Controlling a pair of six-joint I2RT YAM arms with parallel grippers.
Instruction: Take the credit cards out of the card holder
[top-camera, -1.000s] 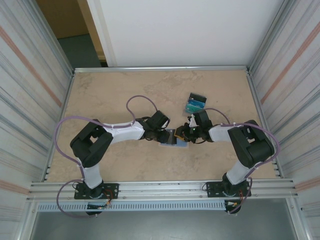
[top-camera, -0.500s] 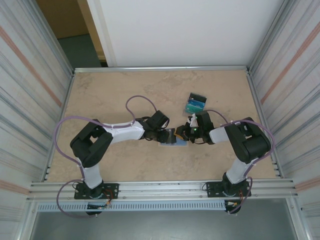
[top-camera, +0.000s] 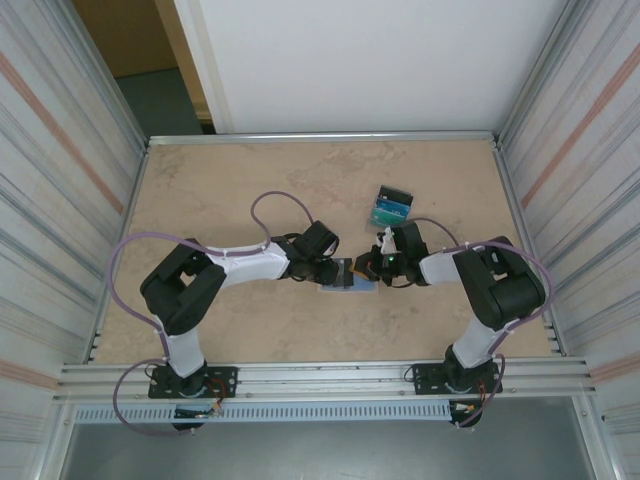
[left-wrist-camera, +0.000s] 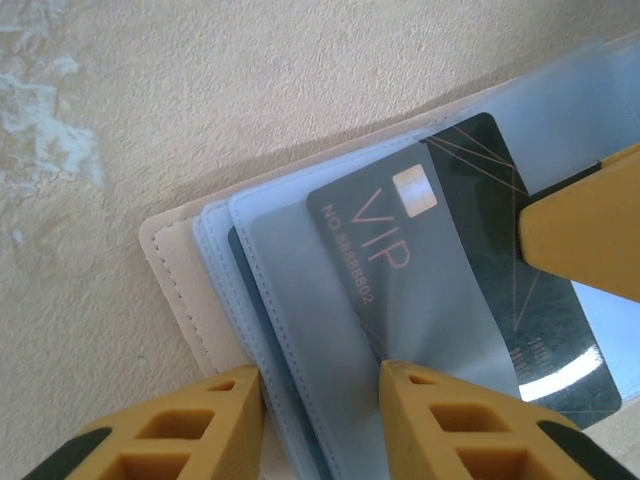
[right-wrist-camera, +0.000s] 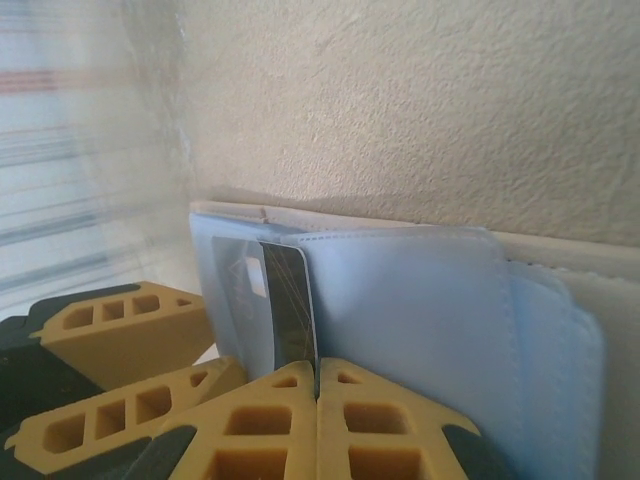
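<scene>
Fingers (right-wrist-camera: 375, 430) of the right gripper (right-wrist-camera: 318, 388) were pressed together on the edge of the dark VIP card (left-wrist-camera: 470, 270), probably to slide it out of its pale blue sleeve. The left gripper (left-wrist-camera: 320, 388) stood narrowly apart with the sleeves of the tan card holder (left-wrist-camera: 172, 268) between its fingers, seemingly to anchor it. Whether it pinched or only pressed, I could not tell. In the top view the holder lay mid-frame on the table (top-camera: 230, 190). The card read "VIP" beside a chip, with a "NO." line small but readable.
</scene>
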